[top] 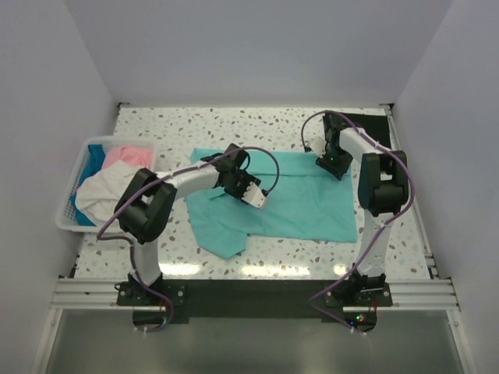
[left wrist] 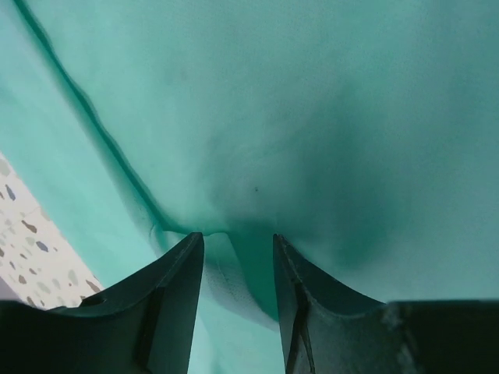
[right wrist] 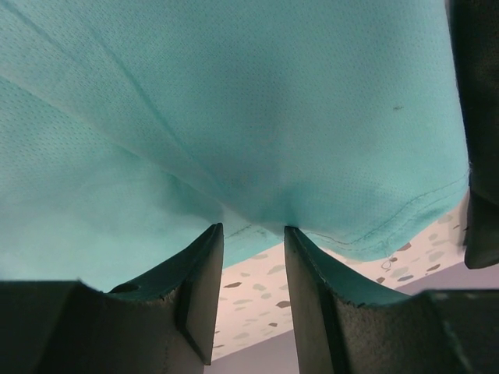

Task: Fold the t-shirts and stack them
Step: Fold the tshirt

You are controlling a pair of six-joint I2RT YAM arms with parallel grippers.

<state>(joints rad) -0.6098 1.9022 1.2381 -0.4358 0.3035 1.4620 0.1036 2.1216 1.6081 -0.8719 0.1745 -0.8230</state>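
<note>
The teal-green t-shirt (top: 304, 202) lies spread out, lightly creased.

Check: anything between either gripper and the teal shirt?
Nothing visible. The left gripper has its fingertips on the teal shirt, with a ridge of cloth between them; the right gripper sits at the shirt's far edge. The basket stands off to the left, apart.

One t-shirt (top: 312, 206) lies spread across the middle of the table (top: 195, 125). A basket (top: 65, 224) sits at the table's left edge, left of that shirt, with the other t-shirts (top: 109, 183) piled in it. The left gripper (top: 262, 202) is on the spread shirt just left of its middle, and the right gripper (top: 331, 167) is at its far edge, towards the right corner.
</note>
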